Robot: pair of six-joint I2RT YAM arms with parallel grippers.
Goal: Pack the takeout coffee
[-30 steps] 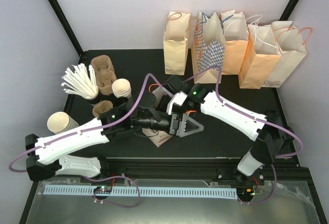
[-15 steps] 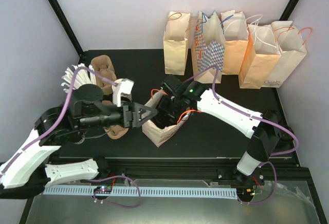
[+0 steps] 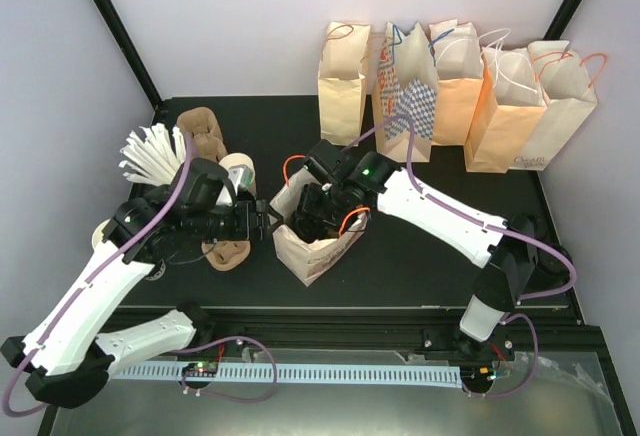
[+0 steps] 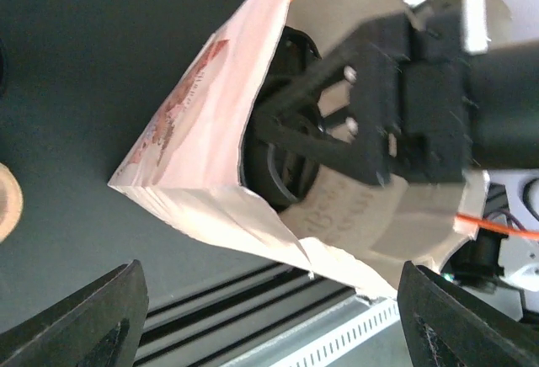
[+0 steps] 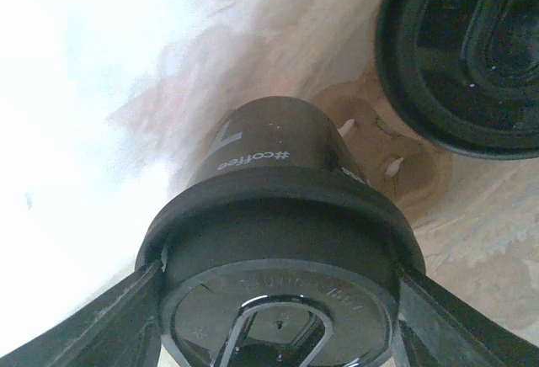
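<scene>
Overhead, a small tan paper bag point(image 3: 318, 254) stands open on the black surface point(image 3: 430, 256), slightly toward 6 o'clock of centre. The left gripper point(image 3: 268, 222) is just beside it at 9 o'clock, jaws spread and empty, and the right gripper point(image 3: 318, 210) dips into the bag's mouth from 1 o'clock. A row of larger paper bags point(image 3: 450, 86) lines the 12-to-2 o'clock edge. From the left wrist, the bag's mouth gapes toward the camera with the right gripper's black frame inside it, and the left jaws stand wide apart at the bottom corners. From the right wrist, the small paper takeout coffee cup point(image 5: 257, 152), lettered on its side and capped by a round black plastic lid, is inside the bag, the right jaws pinching its lid rim at 8 and 4 o'clock. A second round black lid point(image 5: 455, 55) shows at 1 o'clock, over a brown moulded-pulp carrier point(image 5: 379, 144).
</scene>
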